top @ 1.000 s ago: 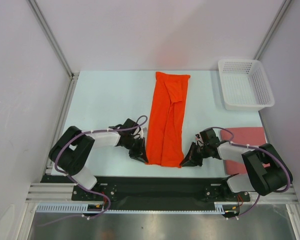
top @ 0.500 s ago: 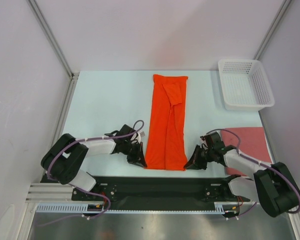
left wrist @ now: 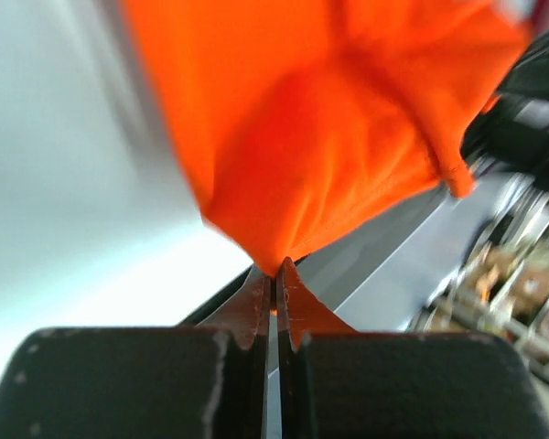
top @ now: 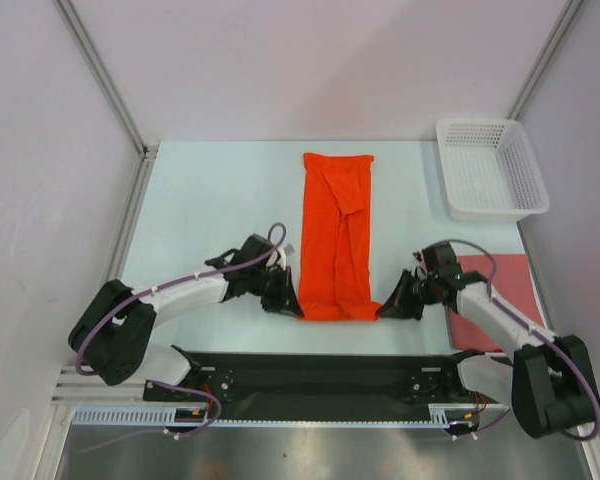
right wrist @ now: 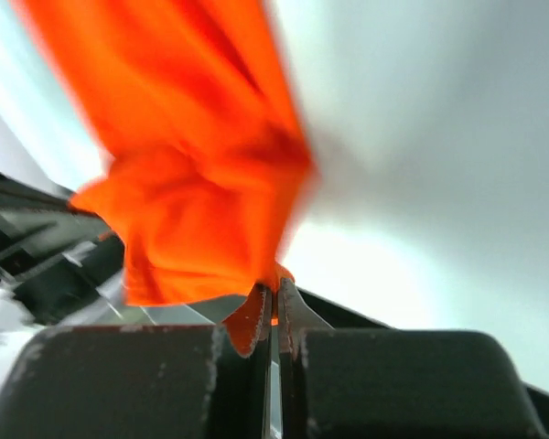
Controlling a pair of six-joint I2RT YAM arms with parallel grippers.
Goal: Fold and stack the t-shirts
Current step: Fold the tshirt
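Observation:
The bright orange t-shirt point(top: 335, 235) lies as a long narrow strip down the middle of the table. Its near end is raised a little off the surface. My left gripper point(top: 294, 303) is shut on the near left corner of that shirt point(left wrist: 302, 137). My right gripper point(top: 384, 309) is shut on the near right corner point(right wrist: 192, 183). In both wrist views the cloth bunches right at the closed tips. The dull brick-red t-shirt point(top: 500, 275) lies flat at the right edge, partly under my right arm.
A white lattice basket point(top: 490, 170) stands at the far right corner. The black base rail point(top: 310, 375) runs along the near edge. Metal frame posts border the table on both sides.
The left gripper has closed on the shirt's corner. Both grippers have moved away from the near edge with the orange shirt's near end, so the strip looks shorter.

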